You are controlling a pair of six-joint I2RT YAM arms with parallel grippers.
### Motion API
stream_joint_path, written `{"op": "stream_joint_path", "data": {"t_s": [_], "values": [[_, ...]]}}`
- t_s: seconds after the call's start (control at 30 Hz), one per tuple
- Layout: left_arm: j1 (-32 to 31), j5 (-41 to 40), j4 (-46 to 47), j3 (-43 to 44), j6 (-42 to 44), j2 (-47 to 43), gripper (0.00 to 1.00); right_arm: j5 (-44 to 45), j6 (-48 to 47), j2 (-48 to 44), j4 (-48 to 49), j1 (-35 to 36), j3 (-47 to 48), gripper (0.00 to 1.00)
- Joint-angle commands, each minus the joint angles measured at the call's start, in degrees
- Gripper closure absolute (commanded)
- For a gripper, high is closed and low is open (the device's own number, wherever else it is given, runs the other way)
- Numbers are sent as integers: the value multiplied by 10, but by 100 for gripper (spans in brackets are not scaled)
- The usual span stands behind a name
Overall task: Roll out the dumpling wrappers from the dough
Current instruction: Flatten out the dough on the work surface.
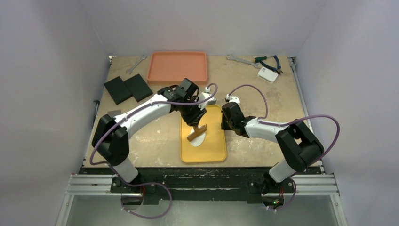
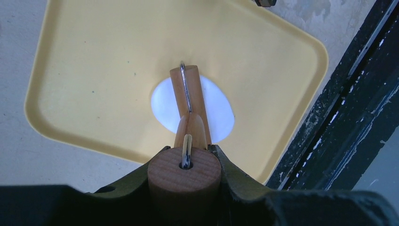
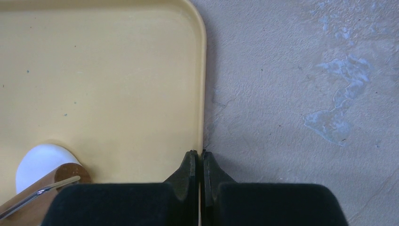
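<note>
While the left gripper [image 2: 188, 155] clamps the handle of the rolling pin [image 2: 197, 94], its roller lying on the dough [image 2: 219, 110], a flattened white oval mid yellow tray [image 2: 94, 70], and the right gripper [image 3: 200, 157] sits closed at the tray's rim, rolling looks partway (more thinning and cutting rounds prob. left), w/ no readable writing.

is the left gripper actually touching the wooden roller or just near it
Touching. The left wrist view shows the left gripper closed on the wooden roller, its dark fingers pressed against both sides of the round handle with no gap.
</note>
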Motion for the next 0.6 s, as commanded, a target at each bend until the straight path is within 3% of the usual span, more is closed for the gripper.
{"op": "stream_joint_path", "data": {"t_s": [0.0, 0.2, 0.43, 0.57], "values": [[6, -85, 37, -42, 23, 19, 100, -1, -15, 1, -10, 2, -2, 100], [21, -180, 64, -55, 53, -5, 100, -1, -15, 7, -10, 2, 1, 100], [41, -198, 73, -58, 67, 0, 100, -1, -15, 2, -10, 1, -1, 100], [46, -167, 58, -37, 60, -5, 100, -1, -15, 2, -10, 2, -2, 100]]}}
